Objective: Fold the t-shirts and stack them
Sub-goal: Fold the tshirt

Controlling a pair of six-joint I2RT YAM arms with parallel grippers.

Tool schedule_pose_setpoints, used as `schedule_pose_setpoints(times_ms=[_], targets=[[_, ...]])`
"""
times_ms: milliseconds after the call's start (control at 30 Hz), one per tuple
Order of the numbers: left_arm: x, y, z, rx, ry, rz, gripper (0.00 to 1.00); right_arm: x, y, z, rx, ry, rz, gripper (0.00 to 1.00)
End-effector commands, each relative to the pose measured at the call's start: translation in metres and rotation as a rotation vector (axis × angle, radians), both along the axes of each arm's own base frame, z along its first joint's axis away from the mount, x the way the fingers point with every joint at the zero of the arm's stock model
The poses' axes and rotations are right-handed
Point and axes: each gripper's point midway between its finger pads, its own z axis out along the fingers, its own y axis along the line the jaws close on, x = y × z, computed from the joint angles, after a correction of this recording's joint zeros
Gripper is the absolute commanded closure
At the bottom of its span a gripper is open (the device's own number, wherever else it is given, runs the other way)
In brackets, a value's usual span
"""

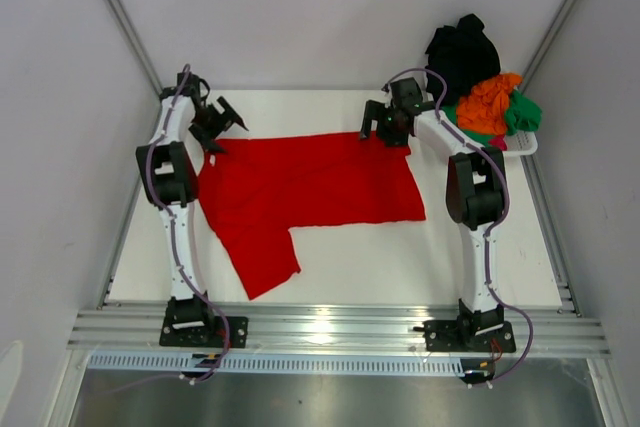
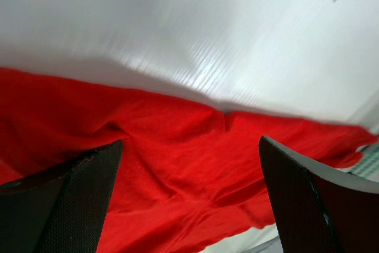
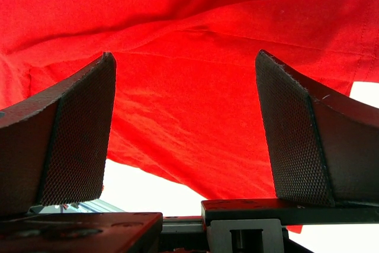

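Note:
A large red t-shirt (image 1: 310, 187) lies spread flat across the white table, one sleeve pointing toward the near left. My left gripper (image 1: 218, 125) hovers open and empty over its far left corner; the red cloth (image 2: 177, 158) fills the space below its fingers (image 2: 77, 199). My right gripper (image 1: 385, 127) hovers open and empty over the shirt's far right edge, with red cloth (image 3: 189, 87) below its fingers (image 3: 296, 140). A black shirt (image 1: 462, 52), an orange shirt (image 1: 490, 102) and a green shirt (image 1: 522, 112) are piled in the basket at the far right.
A white plastic basket (image 1: 525, 144) stands at the table's far right corner. Grey walls close in on the left, right and back. A metal rail (image 1: 330, 327) runs along the near edge by the arm bases.

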Motion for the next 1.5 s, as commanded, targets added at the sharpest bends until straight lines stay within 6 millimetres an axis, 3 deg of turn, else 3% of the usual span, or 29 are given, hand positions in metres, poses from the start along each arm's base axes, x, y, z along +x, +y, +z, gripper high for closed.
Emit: schedule_pose_setpoints(times_ms=[0, 367, 633, 800, 900, 967, 1167, 1267, 1333, 1467], targets=[[0.036, 0.007, 0.014, -0.058, -0.102, 0.105, 0.01, 0.008, 0.0, 0.004, 0.005, -0.019, -0.014, 0.09], [0.078, -0.006, 0.022, -0.25, -0.18, 0.264, 0.0, 0.018, -0.004, 0.002, 0.012, -0.027, -0.046, 0.09], [0.088, -0.006, 0.029, -0.283, -0.228, 0.264, 0.0, 0.038, -0.02, -0.017, 0.002, -0.001, -0.146, 0.1], [0.086, 0.0, 0.038, -0.261, -0.253, 0.266, 0.0, 0.042, -0.034, -0.047, -0.095, 0.038, -0.161, 0.28], [0.08, 0.001, 0.034, -0.254, -0.236, 0.274, 0.01, 0.037, -0.038, -0.07, -0.15, 0.082, -0.154, 0.39], [0.08, 0.001, 0.037, -0.258, -0.245, 0.275, 0.0, 0.034, -0.04, -0.081, -0.191, 0.09, -0.144, 0.41], [0.085, 0.0, 0.039, -0.271, -0.264, 0.286, 0.01, 0.045, -0.039, -0.1, -0.187, 0.092, -0.151, 0.35], [0.092, 0.0, 0.04, -0.283, -0.278, 0.296, 0.01, 0.06, -0.037, -0.102, -0.165, 0.068, -0.169, 0.32], [0.1, 0.001, 0.048, -0.295, -0.301, 0.299, 0.0, 0.075, -0.035, -0.093, -0.135, 0.022, -0.17, 0.3], [0.109, 0.001, 0.045, -0.317, -0.322, 0.309, 0.01, 0.094, -0.031, -0.086, -0.093, -0.037, -0.185, 0.29]])
